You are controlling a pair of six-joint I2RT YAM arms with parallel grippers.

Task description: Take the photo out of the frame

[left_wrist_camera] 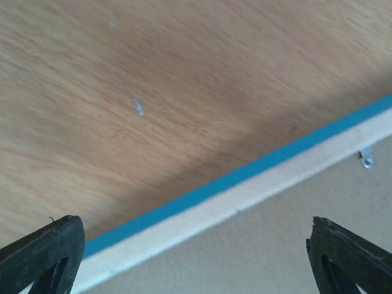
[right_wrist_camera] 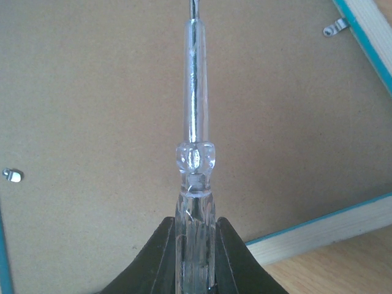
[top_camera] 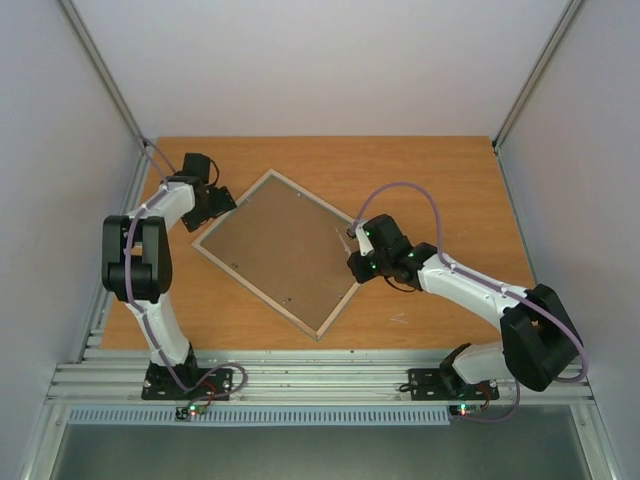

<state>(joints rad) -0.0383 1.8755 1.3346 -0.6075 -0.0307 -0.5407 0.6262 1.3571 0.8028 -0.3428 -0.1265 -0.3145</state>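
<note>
Right wrist view, closest in: my right gripper (right_wrist_camera: 195, 245) is pinched narrow on the clear handle of a screwdriver (right_wrist_camera: 195, 122). The shaft runs straight up and is cut off at the top edge, so I cannot see the tip. Beneath it lies the brown backing board (right_wrist_camera: 92, 92), with one small metal clip (right_wrist_camera: 12, 175) at the left and another near the frame's (right_wrist_camera: 318, 229) pale wood edge. The photo is not visible from any camera; the frame lies back-up and the board covers its opening.

Left wrist view: the left gripper (left_wrist_camera: 196, 257) is spread wide, with only its two dark fingertips (left_wrist_camera: 49, 251) showing in the bottom corners. The frame's turquoise strip and pale edge cross diagonally between them. I cannot tell whether the fingers touch it.

Top view, from the near rail (top_camera: 300, 375) outward: both arm bases are bolted there. The frame sits mid-table, turned corner-on. The right gripper is over its right edge and the left gripper at its upper left edge. The table (top_camera: 400, 170) is orange-brown wood grain with a few pale flecks. Plain white panels (top_camera: 320, 60) close it in at the back and sides.
</note>
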